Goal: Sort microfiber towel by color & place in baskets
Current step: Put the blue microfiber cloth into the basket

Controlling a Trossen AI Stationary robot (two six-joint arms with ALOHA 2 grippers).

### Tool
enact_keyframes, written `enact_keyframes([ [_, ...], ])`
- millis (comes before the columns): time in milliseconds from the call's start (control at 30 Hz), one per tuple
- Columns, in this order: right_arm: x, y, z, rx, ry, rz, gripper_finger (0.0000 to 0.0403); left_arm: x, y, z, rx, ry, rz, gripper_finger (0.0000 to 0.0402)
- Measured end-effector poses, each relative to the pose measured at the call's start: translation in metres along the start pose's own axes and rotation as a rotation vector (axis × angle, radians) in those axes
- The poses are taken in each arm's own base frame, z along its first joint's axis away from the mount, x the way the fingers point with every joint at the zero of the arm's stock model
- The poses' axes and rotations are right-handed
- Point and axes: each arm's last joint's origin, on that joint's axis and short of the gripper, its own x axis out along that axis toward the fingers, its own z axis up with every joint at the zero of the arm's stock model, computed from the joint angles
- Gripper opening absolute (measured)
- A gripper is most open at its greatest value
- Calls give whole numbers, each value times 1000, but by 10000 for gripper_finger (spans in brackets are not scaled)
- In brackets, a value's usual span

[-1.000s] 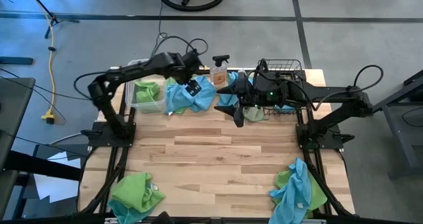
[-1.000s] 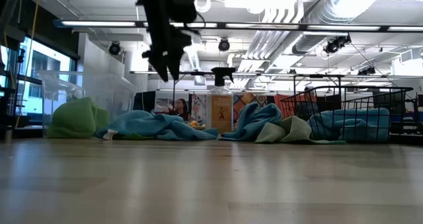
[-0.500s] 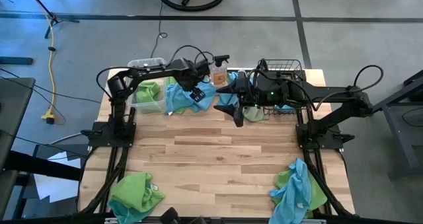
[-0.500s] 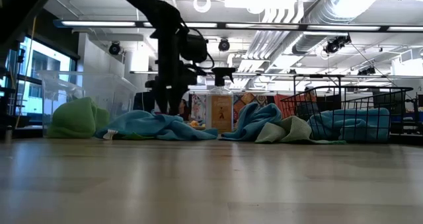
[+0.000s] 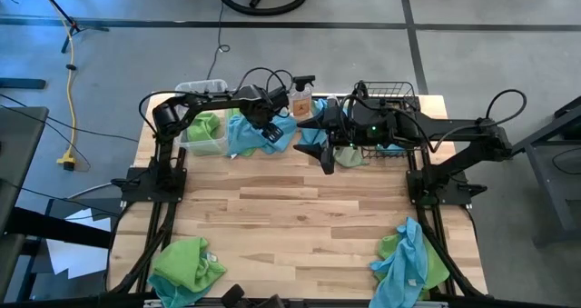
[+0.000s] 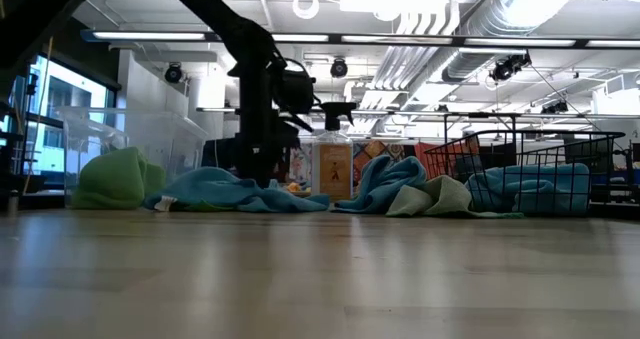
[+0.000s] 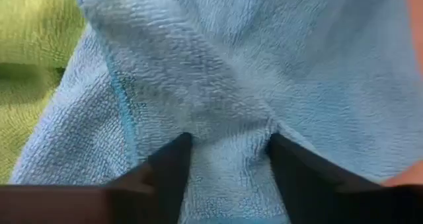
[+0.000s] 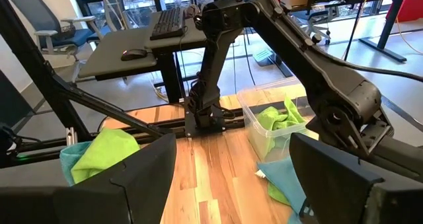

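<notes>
My left gripper [image 5: 269, 126] points down into a heap of blue microfiber towel [image 5: 256, 135] at the table's far side, next to the clear tub [image 5: 186, 137], and is closing on a fold of it. The tub holds a green towel [image 5: 205, 126]. My right gripper [image 5: 315, 141] hangs open and level, high over the far middle, with nothing between its fingers [image 8: 142, 178]. More blue towel fills the black wire basket [image 5: 392, 97]. A blue and a pale green towel [image 6: 410, 194] lie on the table in front of it. My left gripper is closing on a raised fold of the blue towel [image 7: 228, 154] between its two fingers [image 7: 170, 174], coming from above and pointing down. The cloth puckers toward both fingers. The rest of the towel lies slack on the heap on the table [image 6: 235, 194]; how many layers lie between the fingers does not show.
A spray bottle [image 5: 301, 94] stands at the far edge between tub and basket. A green towel [image 5: 186, 264] lies at the near left corner, a green and blue pile [image 5: 408, 258] at the near right. The middle of the wooden table [image 5: 290, 208] is bare.
My left gripper has come straight down from well above the table onto the blue towel heap beside the tub, still pointing down. The heap has stayed in place. The right arm has kept still.
</notes>
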Motion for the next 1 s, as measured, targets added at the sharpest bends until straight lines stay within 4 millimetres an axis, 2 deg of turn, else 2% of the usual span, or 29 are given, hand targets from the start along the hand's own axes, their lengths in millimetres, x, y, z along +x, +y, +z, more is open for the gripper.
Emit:
enact_keyframes([
  [133,0,0,0,0,0,0,291,8,0,-6,10,33,3,54],
  [200,0,0,0,0,0,0,291,9,0,-8,19,44,-15,15],
  [333,0,0,0,0,0,1,291,4,0,-7,18,30,-22,6],
  [633,0,0,0,0,0,1,291,-32,8,-6,2,-109,-47,1],
  [767,0,0,0,0,1,1,291,-62,18,-9,-19,-196,-58,1],
  [1000,0,0,0,0,0,1,291,-131,40,-25,-39,-442,-83,0],
])
